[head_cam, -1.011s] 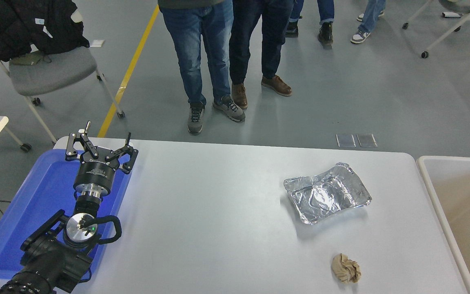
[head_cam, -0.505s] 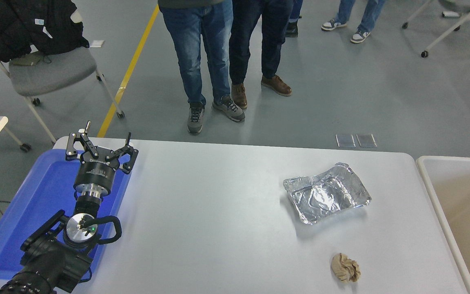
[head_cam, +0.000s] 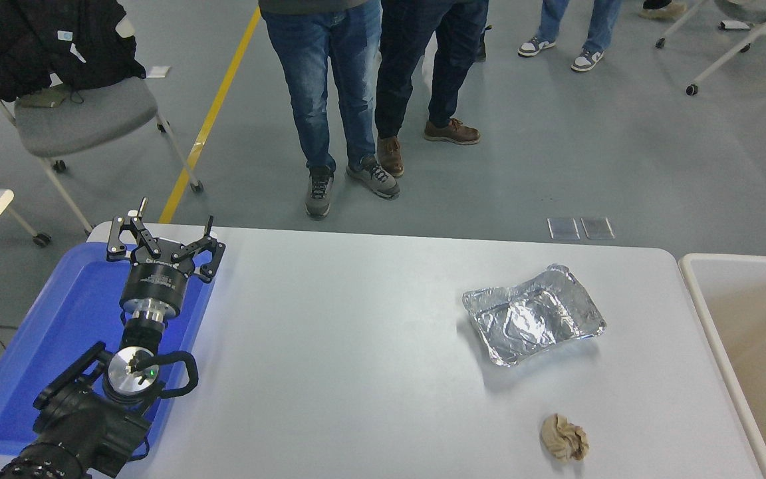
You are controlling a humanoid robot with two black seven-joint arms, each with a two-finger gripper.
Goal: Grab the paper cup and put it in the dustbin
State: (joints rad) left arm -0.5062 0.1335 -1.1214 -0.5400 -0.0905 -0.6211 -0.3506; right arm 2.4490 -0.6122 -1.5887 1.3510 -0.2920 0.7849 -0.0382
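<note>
White table (head_cam: pixel 356 346): foil tray (head_cam: pixel 532 322), tan paper wad (head_cam: pixel 564 436); no paper cup in view, dustbin (head_cam: pixel 715 332) at right edge.
Left gripper (head_cam: pixel 163 233) parked over blue tray (head_cam: pixel 57 332), jaws spread, empty. Right gripper mostly out of frame. Judged: cup likely binned already; next, confirm.

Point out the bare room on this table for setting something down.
Widest bare patch: the table middle, between the blue tray under the left gripper and the foil tray. Tighter on the right, around the paper wad by the dustbin.

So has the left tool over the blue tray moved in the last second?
No. The left tool hangs open over the flat blue plastic tray's far right corner, exactly as before.
</note>
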